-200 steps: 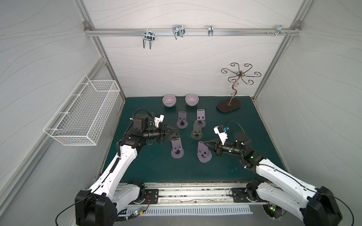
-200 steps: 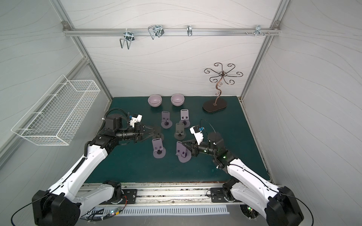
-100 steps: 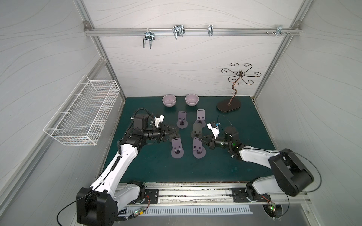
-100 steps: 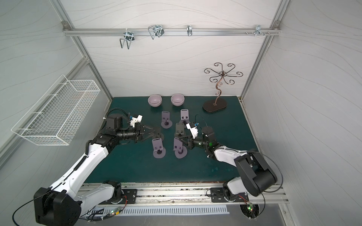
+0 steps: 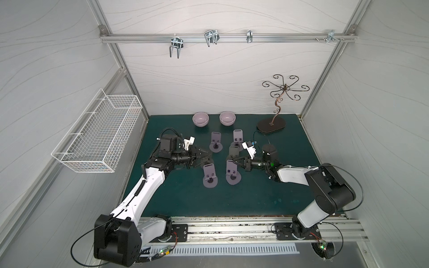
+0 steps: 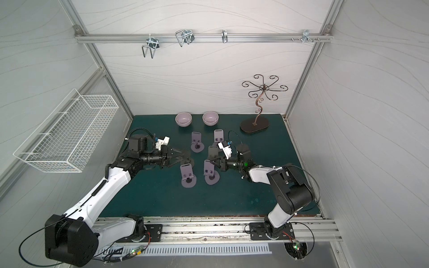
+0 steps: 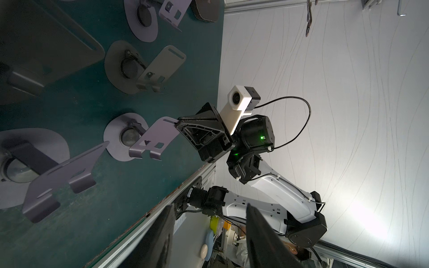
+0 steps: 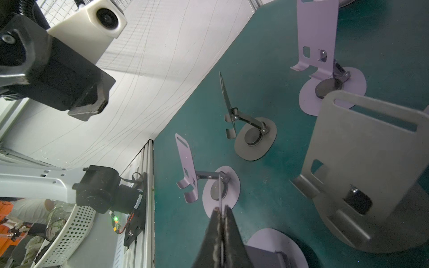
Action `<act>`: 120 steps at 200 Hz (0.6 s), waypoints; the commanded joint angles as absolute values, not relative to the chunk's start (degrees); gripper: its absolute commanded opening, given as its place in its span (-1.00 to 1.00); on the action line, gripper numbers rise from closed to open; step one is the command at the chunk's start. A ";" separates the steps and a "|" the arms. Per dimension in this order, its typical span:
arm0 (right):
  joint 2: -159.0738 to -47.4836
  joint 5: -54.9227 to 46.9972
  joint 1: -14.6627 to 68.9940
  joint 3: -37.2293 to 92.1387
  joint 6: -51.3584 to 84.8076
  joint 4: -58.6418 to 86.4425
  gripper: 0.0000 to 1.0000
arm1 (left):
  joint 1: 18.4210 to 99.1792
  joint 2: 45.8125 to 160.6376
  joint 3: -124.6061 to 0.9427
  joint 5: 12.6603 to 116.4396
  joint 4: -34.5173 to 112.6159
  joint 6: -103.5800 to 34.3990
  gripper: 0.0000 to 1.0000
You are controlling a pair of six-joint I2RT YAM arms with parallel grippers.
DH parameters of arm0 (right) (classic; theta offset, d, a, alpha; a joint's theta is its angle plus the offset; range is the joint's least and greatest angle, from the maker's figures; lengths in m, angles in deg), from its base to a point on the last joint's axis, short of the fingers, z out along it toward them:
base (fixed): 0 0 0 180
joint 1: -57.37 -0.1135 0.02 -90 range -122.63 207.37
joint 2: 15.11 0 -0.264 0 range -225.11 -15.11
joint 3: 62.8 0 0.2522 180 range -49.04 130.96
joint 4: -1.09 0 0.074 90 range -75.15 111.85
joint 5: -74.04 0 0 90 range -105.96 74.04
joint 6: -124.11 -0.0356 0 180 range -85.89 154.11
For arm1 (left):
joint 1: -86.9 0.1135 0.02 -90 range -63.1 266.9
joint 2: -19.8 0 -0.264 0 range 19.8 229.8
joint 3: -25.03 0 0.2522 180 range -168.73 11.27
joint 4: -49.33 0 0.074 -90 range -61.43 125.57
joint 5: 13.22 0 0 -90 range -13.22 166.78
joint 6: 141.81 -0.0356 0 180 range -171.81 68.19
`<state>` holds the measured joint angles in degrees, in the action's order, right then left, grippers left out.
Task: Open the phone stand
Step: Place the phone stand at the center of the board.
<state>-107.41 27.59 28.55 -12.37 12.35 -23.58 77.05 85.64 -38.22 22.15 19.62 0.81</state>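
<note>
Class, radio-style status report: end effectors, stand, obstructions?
Right end effector shut on stand, top edge. Left end effector open, empty. Next stand close, not touching.

Crowded phone stands (image 5: pixel 209 171) centrally, bare mat (image 5: pixel 232 201) in front, bowls (image 5: pixel 200 119) behind.

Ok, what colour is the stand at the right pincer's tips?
Pale purple; the stand shows best in the left wrist view.

White arms (image 5: pixel 148 183), black joints (image 5: pixel 329 192), seemingly green lights (image 5: pixel 271 165).
</note>
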 commanded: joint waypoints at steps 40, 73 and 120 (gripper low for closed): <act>-105.59 26.76 28.80 -9.82 16.49 -15.24 -0.43 | 77.32 84.43 -38.53 21.50 22.50 -0.26 0.04; -101.73 25.68 28.80 -8.20 17.81 -10.41 -0.26 | 77.41 84.47 -38.91 21.55 21.98 -0.96 0.06; -94.93 21.57 29.65 -5.93 20.97 -2.64 -0.08 | 77.75 83.10 -38.55 22.61 21.53 -2.50 0.20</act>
